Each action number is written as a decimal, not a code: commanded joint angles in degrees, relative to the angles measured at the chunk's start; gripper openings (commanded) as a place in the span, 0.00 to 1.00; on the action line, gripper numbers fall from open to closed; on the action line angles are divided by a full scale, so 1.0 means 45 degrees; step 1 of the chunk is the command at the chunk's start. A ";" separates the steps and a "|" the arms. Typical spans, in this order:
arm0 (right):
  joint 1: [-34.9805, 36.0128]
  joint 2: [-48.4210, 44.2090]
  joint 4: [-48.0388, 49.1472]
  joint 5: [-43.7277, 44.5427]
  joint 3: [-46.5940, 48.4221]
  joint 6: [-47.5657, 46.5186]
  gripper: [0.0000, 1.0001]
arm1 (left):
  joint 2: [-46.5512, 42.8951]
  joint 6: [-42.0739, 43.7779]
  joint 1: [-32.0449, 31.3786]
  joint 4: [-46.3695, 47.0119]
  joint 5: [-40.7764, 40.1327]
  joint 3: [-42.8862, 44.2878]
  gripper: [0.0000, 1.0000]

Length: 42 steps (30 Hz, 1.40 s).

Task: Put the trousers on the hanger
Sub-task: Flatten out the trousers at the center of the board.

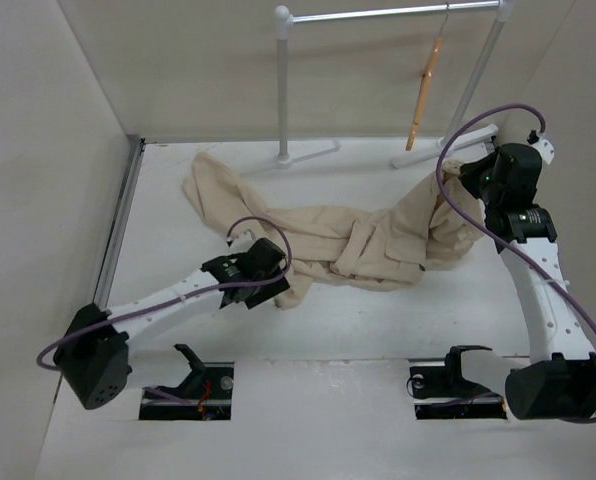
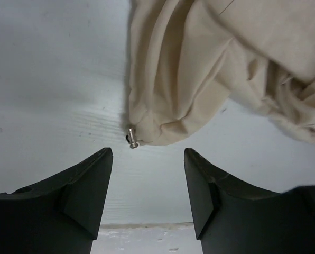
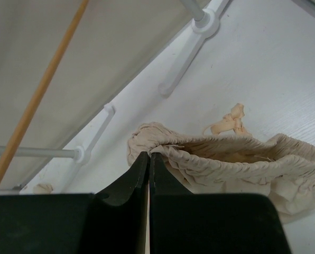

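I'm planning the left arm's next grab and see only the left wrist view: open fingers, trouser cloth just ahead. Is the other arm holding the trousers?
Observer: Yes, the right hand is shut on the gathered waistband of the trousers.
Operator: Where is the hanger?
Observer: The hanger hangs bare from the rack at the back right.
Operator: And the legs?
Observer: They lie crumpled across the table, between the two arms.

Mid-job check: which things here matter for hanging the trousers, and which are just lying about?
Job: beige cotton trousers, pinched by the shut right gripper; orange-tan wooden hanger; open left gripper.
Just there: white tubular clothes rack; white table.
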 commanded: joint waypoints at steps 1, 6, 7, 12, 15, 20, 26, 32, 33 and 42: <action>0.0294 -0.0515 0.0674 -0.0053 0.0040 0.0113 0.01 | 0.1123 -0.1371 -0.0650 0.0888 -0.0013 -0.0215 0.54; 0.0431 -0.0945 0.0558 -0.0092 -0.0272 0.0113 0.01 | 0.2452 -0.1410 -0.0866 0.1887 0.0106 -0.0253 0.42; 0.0489 -0.1023 0.0499 -0.0092 -0.0350 0.0113 0.01 | 0.2609 -0.1410 -0.0807 0.1810 0.0086 -0.0254 0.35; 0.0490 -0.1589 0.0440 -0.0092 -0.0838 0.0113 0.01 | 0.2321 -0.1312 -0.0360 0.1363 -0.0070 -0.0780 0.06; 0.0295 -0.1941 0.0323 -0.0112 -0.1209 0.0055 0.01 | 0.0449 -0.1060 0.0460 0.0368 -0.0985 -0.0996 0.04; 0.0295 -0.2196 0.0459 -0.0209 -0.1815 0.0133 0.01 | 0.0031 -0.0121 0.1596 -0.0263 -0.0112 -0.1405 0.11; 0.0353 -0.2157 0.0538 -0.0209 -0.1835 0.0133 0.02 | 0.0967 -0.0199 0.0386 0.2100 0.0867 -0.1778 0.38; 0.0548 -0.2293 0.0596 -0.0287 -0.2069 0.0094 0.02 | 0.2179 -0.0141 0.0209 0.2356 0.0926 -0.1348 0.35; 0.0549 -0.2351 0.0596 -0.0287 -0.2108 0.0094 0.02 | 0.2335 -0.0121 0.0267 0.2221 0.0907 -0.1309 0.24; 0.0256 -0.3834 -0.0359 -0.0327 -0.2402 -0.0238 0.01 | -0.4179 0.1182 0.4418 -0.2950 -0.2137 0.1495 0.03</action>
